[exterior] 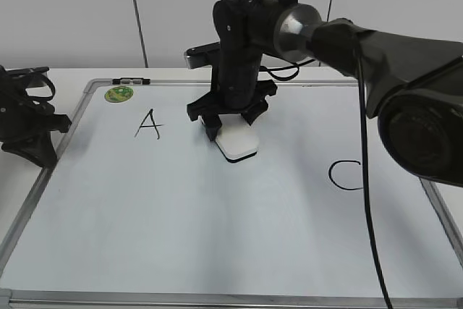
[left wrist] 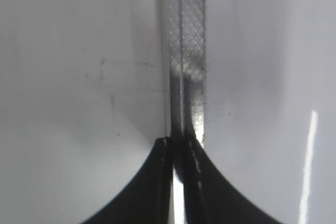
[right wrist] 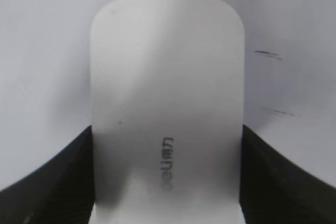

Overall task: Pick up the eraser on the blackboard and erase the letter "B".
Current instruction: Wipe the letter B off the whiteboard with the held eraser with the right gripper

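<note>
The blackboard (exterior: 217, 236) is a white board with a grey frame, lying flat on the table. My right gripper (exterior: 230, 127) reaches across the middle and is shut on the white eraser (exterior: 237, 142), which rests flat on the board between the black "A" (exterior: 148, 124) and "C" (exterior: 346, 175). In the right wrist view the eraser (right wrist: 168, 93) sits between both jaws (right wrist: 168, 177). No whole letter "B" shows; only two short faint black marks (right wrist: 269, 54) lie right of the eraser. My left gripper (exterior: 32, 142) is shut and empty at the board's left edge.
A round green magnet (exterior: 119, 94) sits at the board's top left corner, with a small dark item (exterior: 130, 79) on the top frame. The left wrist view shows the grey board frame (left wrist: 186, 51) running straight ahead of the shut jaws (left wrist: 181, 148).
</note>
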